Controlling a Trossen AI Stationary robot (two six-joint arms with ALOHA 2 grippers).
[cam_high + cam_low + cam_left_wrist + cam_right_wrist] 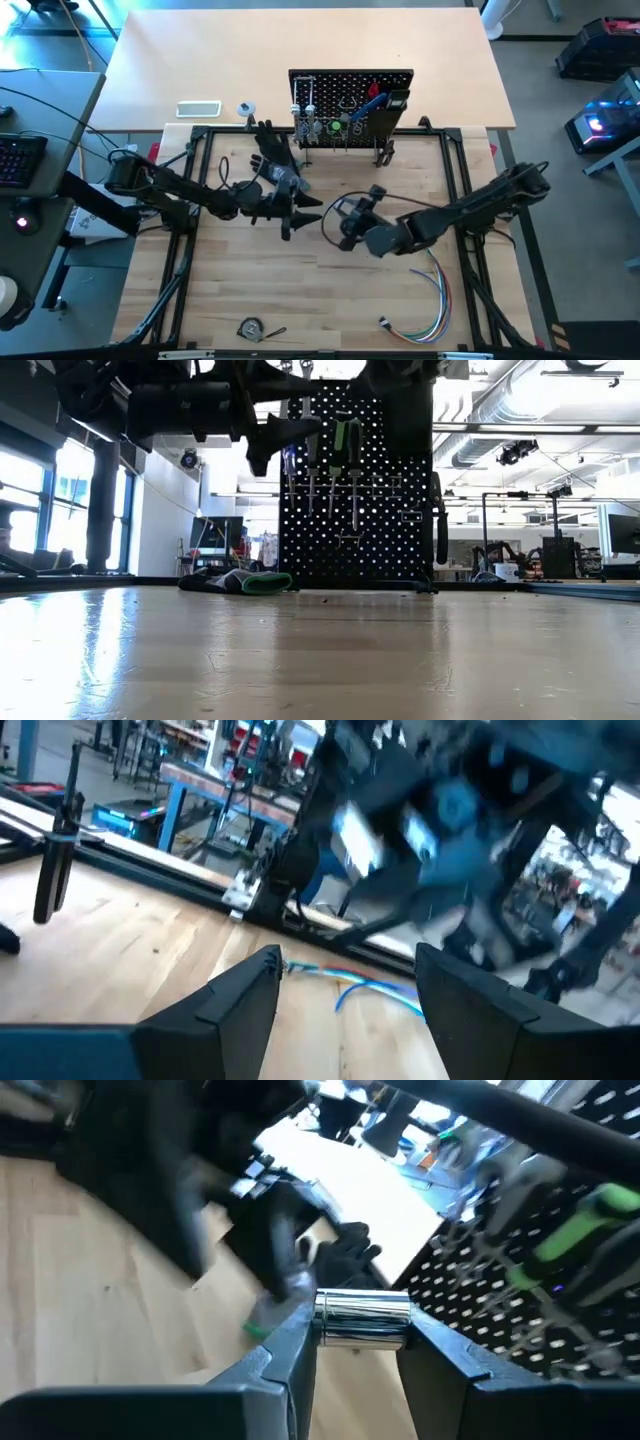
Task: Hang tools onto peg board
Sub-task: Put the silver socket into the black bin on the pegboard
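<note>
The black peg board stands upright on its legs at the table's far middle; it also shows in the low view. Silver wrenches, a green-handled tool and a red-handled tool hang on its hooks. My right gripper hovers above the table in front of the board, shut on a shiny silver cylindrical tool. My left gripper is open and empty just to its left, its fingers pointing toward the right arm. My right gripper pinches the silver cylinder between its two fingers, one at each end of the part that shows. The cylinder lies level across the gap, lifted clear of the table. The rest of the tool does not show.
A black glove lies left of the board, also in the low view. A bundle of coloured wires lies at the near right and a tape measure at the near edge. A white item lies beyond the frame.
</note>
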